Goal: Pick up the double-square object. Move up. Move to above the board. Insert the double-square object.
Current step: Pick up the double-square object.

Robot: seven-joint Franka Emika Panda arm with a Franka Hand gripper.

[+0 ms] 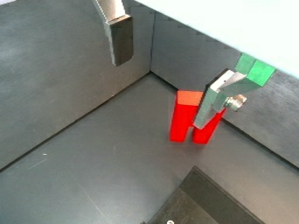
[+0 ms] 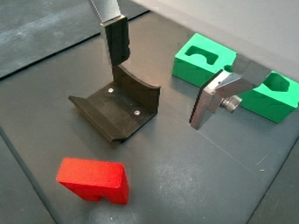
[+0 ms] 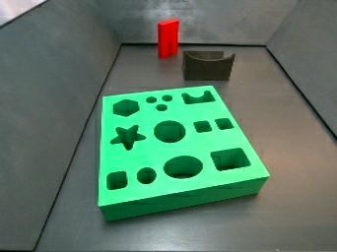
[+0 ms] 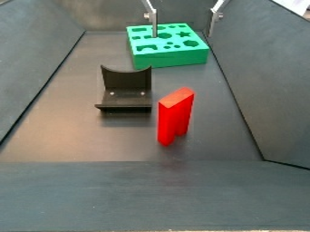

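The large bright green slab with shaped cut-outs, the board (image 3: 178, 138), lies at one end of the dark worktop (image 4: 72, 118). The hand (image 4: 182, 11) hangs above the bare worktop, fingers (image 2: 117, 39) spread wide and empty. The tall bright red plastic double-square object (image 4: 176, 116) stands upright well away, past the dark grey notched block (image 4: 123, 88). No writing is legible.

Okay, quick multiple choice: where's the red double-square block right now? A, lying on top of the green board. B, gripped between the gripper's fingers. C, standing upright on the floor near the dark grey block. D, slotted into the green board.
C: the double-square object stands upright on the floor by the dark grey block, away from the board; the gripper holds nothing.
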